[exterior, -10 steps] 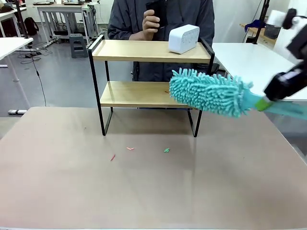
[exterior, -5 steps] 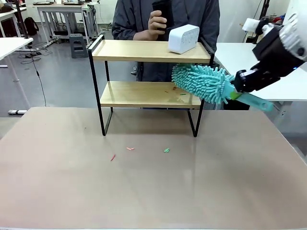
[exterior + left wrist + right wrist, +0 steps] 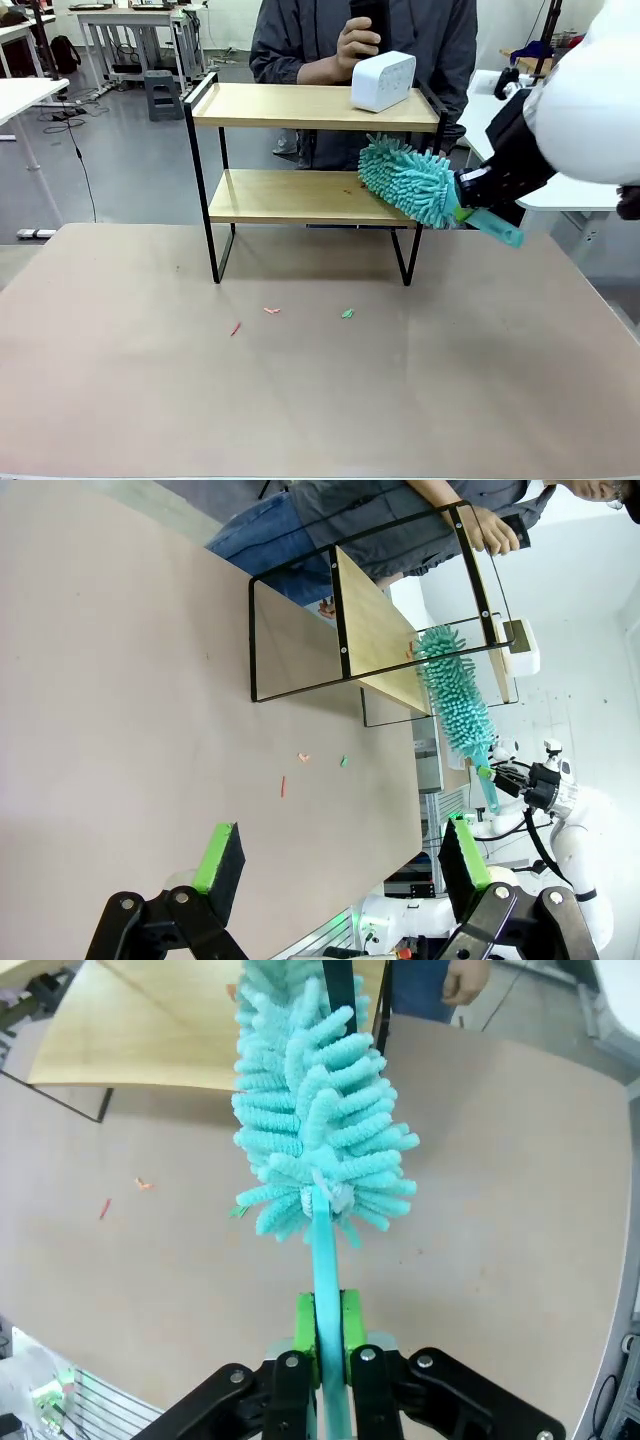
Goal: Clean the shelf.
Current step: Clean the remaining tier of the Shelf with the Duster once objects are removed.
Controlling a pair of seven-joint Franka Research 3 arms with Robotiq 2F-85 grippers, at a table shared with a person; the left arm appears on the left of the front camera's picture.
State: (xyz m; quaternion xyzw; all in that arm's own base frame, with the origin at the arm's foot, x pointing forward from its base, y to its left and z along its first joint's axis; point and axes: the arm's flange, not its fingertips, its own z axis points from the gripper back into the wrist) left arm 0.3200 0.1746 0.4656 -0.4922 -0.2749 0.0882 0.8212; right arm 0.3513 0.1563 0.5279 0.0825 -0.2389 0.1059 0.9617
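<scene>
The shelf (image 3: 280,196) stands at the tabletop's (image 3: 300,400) 12 o'clock edge. Its upper board carries a white box (image 3: 383,80) at the 3 o'clock end. A teal fluffy duster (image 3: 405,182) lies across the lower board's 3 o'clock end, its head touching the wood beside the black frame post. The right gripper (image 3: 327,1325) has its fingers (image 3: 305,1322) closed on the duster's handle. Three small scraps (image 3: 270,311) lie on the tabletop at the shelf's 6 o'clock. The left gripper (image 3: 335,855) hangs well apart from the shelf, fingers spread wide and holding nothing. A person's hand (image 3: 358,40) holds a dark object at the shelf's 12 o'clock.
</scene>
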